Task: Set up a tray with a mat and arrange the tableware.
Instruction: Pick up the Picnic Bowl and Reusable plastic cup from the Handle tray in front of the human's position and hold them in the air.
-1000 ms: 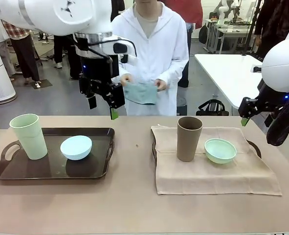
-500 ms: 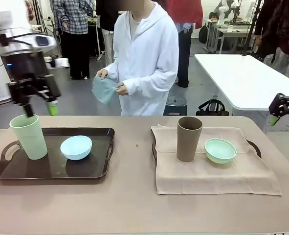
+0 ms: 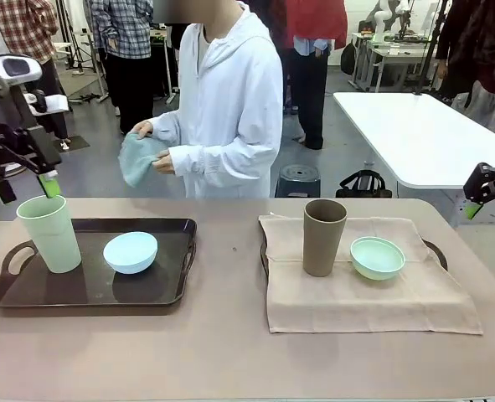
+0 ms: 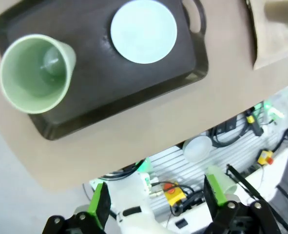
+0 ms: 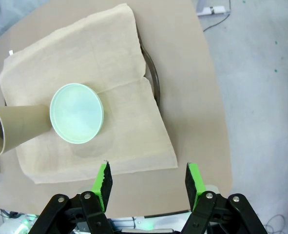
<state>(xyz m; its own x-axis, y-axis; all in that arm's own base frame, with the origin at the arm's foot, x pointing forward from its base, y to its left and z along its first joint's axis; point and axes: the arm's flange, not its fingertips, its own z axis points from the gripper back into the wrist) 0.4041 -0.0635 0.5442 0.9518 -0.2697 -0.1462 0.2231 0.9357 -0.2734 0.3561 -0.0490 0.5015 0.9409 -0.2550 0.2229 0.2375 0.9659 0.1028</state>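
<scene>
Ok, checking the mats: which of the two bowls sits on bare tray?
The light blue bowl, on the dark tray beside the pale green tumbler; the mint green bowl rests on the beige mat.

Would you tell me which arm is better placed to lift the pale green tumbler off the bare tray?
Left, I'd judge. The left gripper hangs open up by the pale green tumbler at the table's left end, while the right gripper hangs at the right end, past the mat.
</scene>
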